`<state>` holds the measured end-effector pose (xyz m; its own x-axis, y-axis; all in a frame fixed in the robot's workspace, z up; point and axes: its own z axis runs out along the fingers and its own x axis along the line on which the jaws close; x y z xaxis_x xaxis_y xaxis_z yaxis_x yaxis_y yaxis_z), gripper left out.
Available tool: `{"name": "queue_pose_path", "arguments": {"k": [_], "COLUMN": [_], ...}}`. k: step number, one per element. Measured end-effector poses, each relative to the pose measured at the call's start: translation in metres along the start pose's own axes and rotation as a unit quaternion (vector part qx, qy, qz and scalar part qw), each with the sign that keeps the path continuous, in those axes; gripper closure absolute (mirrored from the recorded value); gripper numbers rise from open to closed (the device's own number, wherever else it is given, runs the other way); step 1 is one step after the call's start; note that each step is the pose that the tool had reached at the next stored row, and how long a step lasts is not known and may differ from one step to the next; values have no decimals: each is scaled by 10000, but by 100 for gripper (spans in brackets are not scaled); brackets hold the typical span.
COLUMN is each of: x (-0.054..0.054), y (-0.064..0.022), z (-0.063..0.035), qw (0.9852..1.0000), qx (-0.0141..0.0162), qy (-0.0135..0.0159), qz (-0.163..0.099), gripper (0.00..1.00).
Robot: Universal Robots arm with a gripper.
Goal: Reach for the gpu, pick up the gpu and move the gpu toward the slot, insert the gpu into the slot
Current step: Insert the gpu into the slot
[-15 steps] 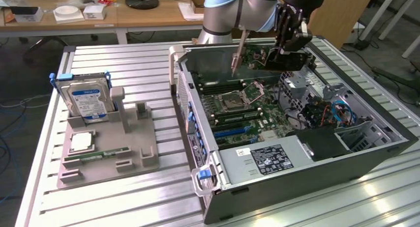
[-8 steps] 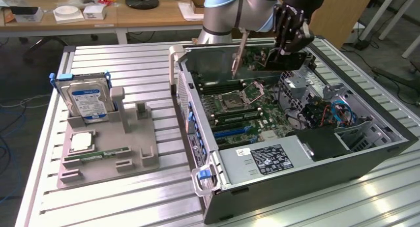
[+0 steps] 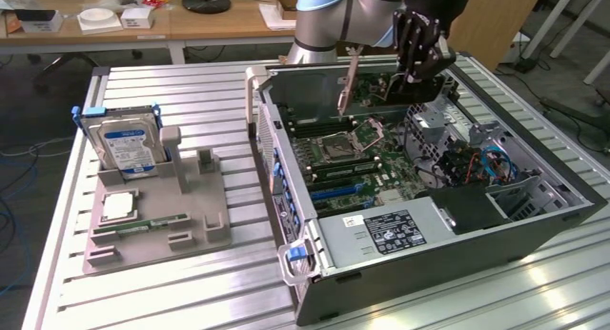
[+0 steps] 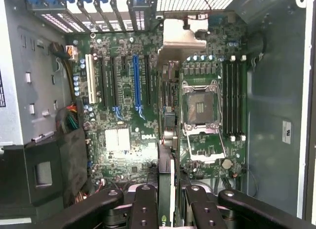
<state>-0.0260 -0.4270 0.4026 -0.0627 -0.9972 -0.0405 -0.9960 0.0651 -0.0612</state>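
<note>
Over the open computer case (image 3: 533,223) my gripper (image 3: 408,76) hangs shut on the gpu (image 3: 378,87). The card is held on edge, with its silver end bracket (image 3: 348,80) pointing down toward the motherboard (image 3: 381,158). In the wrist view the gpu (image 4: 167,179) shows edge-on between my black fingers (image 4: 143,207). The slot (image 4: 137,83), long, narrow and blue, lies on the green motherboard (image 4: 123,155) some way off from the card's edge, beside black connectors and the case's rear bracket openings. In the exterior view the slot (image 3: 333,192) sits lower on the board, well clear of the card.
The square silver processor socket (image 4: 200,108) and black memory slots (image 4: 234,98) lie beside the card's line. A white connector (image 4: 90,78) lies near the slot. The power supply (image 3: 381,233) fills the case front. A grey fixture (image 3: 162,216) holds a blue-labelled hard drive (image 3: 128,144) and a memory stick (image 3: 143,223).
</note>
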Motion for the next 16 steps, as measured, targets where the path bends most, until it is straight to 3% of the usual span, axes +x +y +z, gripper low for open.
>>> {"name": "queue_pose_path", "arguments": {"k": [3, 12, 16], "x": [10, 27, 35], "y": [39, 74, 156], "z": [35, 132, 143], "qw": [10000, 10000, 10000], "qx": [20, 1, 1], "qy": [2, 17, 21], "qz": [-1, -1, -1], "gripper": [74, 74, 74]}}
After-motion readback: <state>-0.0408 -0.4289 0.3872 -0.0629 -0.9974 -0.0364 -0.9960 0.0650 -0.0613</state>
